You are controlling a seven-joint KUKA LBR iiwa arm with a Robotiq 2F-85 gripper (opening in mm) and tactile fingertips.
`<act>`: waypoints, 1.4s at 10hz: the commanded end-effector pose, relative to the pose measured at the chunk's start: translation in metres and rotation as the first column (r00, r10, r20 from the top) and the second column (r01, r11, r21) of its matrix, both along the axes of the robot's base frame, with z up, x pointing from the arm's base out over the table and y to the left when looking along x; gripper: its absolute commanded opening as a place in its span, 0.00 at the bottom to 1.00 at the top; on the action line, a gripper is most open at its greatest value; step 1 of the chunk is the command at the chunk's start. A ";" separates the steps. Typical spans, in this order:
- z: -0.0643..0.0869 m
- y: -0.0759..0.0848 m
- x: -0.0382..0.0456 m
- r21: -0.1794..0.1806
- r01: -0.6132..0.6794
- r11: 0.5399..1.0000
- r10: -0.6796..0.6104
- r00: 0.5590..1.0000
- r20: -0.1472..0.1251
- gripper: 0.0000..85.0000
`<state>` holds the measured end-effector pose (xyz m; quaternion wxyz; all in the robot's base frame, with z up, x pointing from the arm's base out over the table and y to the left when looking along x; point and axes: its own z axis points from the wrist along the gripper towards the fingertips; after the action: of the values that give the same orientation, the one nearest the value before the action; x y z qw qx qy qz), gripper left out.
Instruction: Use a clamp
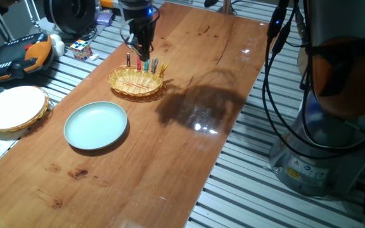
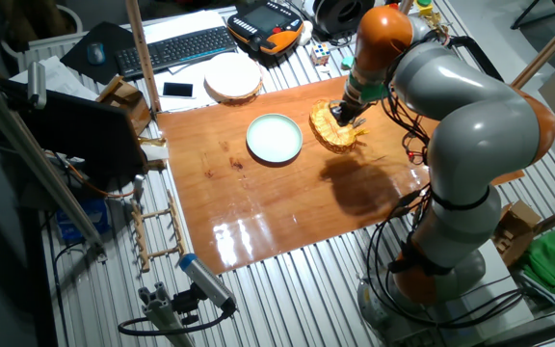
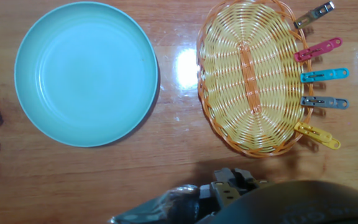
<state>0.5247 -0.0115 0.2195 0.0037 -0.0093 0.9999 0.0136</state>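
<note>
On the wooden table (image 1: 189, 126) I am working over from a distance, the gripper (image 1: 146, 49) hangs well above the far rim of a wicker basket (image 1: 135, 83), right over a row of small pegs clipped to that rim. From the hand view, five pegs stick out from the basket's right edge: a brownish one (image 3: 314, 15) at the top, then a pink one (image 3: 318, 50), a blue one (image 3: 324, 75), a grey one (image 3: 324, 102), and the yellow clamp (image 3: 316, 135) at the bottom of the row, touching the wicker (image 3: 250, 74). In one fixed view the yellow clamp (image 1: 163, 68) stands at the right end of the row. A pale blue-green plate (image 1: 96, 125) lies near the basket, apart from it, toward the near left of the table; the same plate (image 3: 86, 73) fills the left of the hand view. I cannot tell whether the fingers are apart or together: they are dark and small in both fixed views, and the hand view shows only a blurred part of the hand at its lower edge. From the other fixed view, the arm (image 2: 451, 106) bends over the basket (image 2: 332, 128).
</note>
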 end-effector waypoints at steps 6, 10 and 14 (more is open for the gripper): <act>-0.002 -0.003 0.0026 -0.078 -0.056 0.995 0.053 0.998 -0.040 0.01; -0.004 -0.003 0.0052 -0.058 -0.055 0.997 0.053 0.998 -0.036 0.01; -0.005 -0.001 0.0127 -0.050 -0.042 0.998 0.041 0.999 -0.015 0.01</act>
<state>0.5375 -0.0123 0.2148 -0.0039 -0.0299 0.9995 -0.0111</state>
